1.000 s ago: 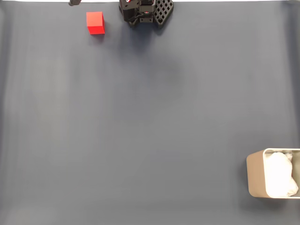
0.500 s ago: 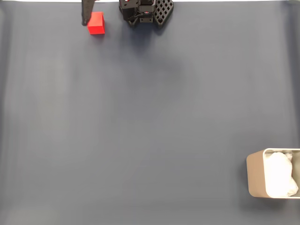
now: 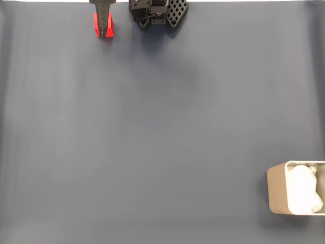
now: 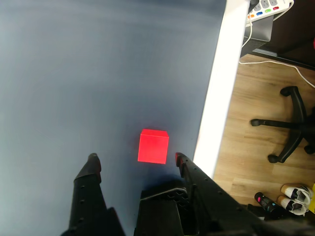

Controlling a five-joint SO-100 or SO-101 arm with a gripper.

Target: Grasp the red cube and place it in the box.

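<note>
Here, table [image 3: 162, 132]: dark blue-grey mat across the fixed view, white edge strip along the top; wood floor, office-chair base [image 4: 288, 125] and power strip [image 4: 268, 6] beyond that edge in the wrist view.
Box [image 3: 277, 189]: beige-grey, white padding inside, low at the right edge of the fixed view, well apart from everything else.
Arm base [image 3: 157, 12]: black, at the top edge of the fixed view, just right of the cube.
Gripper [image 4: 134, 158]: spread wide, nothing held; two black fingers either side of the cube's line in the wrist view, tips near it but not touching, cube slightly beyond them. Seen over the cube in the fixed view [image 3: 104, 23].
Red cube [image 4: 153, 146]: flat on the mat close to the white edge strip; top left in the fixed view [image 3: 96, 26], partly covered by the gripper.
Step in hand: approach for the grasp, judged from the spread fingers and the cube resting free.
Next move: likely a short advance and descent to bracket the cube, then closing squarely on opposite faces; afterwards a long carry diagonally across to the box.
</note>
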